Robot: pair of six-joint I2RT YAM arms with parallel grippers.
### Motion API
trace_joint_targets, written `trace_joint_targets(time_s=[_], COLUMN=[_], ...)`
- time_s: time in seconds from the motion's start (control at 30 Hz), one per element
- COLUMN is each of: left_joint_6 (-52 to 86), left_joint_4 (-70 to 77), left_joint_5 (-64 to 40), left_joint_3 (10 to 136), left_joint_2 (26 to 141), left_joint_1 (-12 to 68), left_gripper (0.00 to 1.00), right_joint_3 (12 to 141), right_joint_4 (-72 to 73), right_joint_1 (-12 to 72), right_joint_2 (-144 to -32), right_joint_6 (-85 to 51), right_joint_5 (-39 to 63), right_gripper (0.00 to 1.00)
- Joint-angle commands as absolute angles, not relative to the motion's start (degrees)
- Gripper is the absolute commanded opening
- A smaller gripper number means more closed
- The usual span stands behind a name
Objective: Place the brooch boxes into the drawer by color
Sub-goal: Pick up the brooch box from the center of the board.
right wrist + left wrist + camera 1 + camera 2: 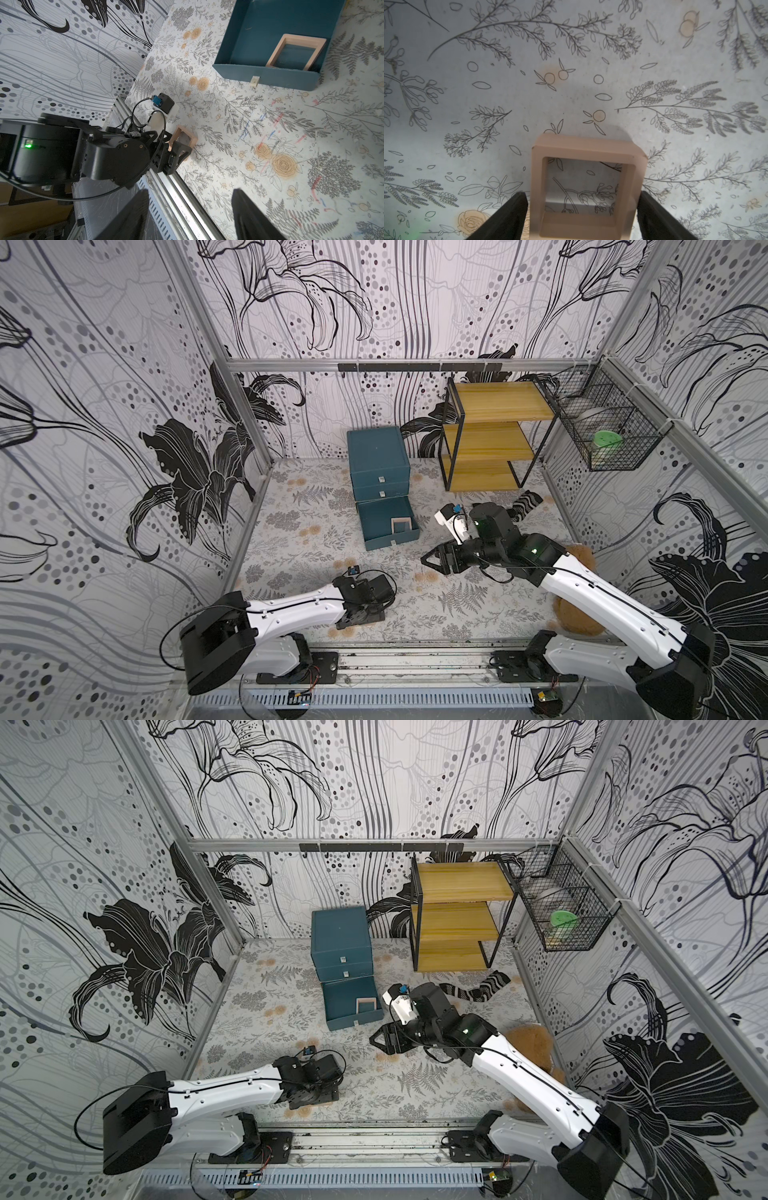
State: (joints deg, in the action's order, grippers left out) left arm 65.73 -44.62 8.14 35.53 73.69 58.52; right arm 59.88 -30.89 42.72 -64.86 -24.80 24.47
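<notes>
- Left arm lies low; left gripper straddles a tan brooch box, jaws loose.
- Right arm reaches leftward; right gripper gapes empty just right of the pulled-out drawer.

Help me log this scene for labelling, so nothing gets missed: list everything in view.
brooch boxes: 2, pinkish-tan; one in the pulled-out bottom drawer, the other on the mat near the front
drawer chest: 1, teal; back centre
shelf: 1, yellow wood, black frame; back right
sock: 1, black-and-white striped; before the shelf
wire basket: 1, black; right wall, holds a green-lidded container
furry thing: 1, brown; right edge, partly hidden
hook rail: 1, black; back wall
left claw: fingers flank the front box, grip unclear
right claw: open, empty
</notes>
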Motion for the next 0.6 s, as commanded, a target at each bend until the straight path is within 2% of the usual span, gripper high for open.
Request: trace_joint_targets(time_s=[0.0, 0.33, 0.57], left_joint_6=[65.13, 65.75, 64.74], left_joint_4=[-43.43, -42.71, -45.84], left_joint_5=[8.22, 9.05, 11.02], left_joint_3=[35.33, 35.64, 41.70], left_joint_2=[74.55, 75.01, 75.76], left_joint_1=[59.23, 59.59, 59.59], left_gripper=[0.83, 0.66, 0.60], right_joint_3=[59.70, 59.50, 59.76], right_joint_4=[-30.91, -30.67, -30.59], right_joint_1=[42.54, 42.54, 42.54], right_joint_2=[-64.91, -65.36, -65.27], right_joint_6=[-25.55, -25.58, -25.80], right_joint_5=[25.04, 25.25, 23.80], right_gripper=[0.69, 0.69, 0.68])
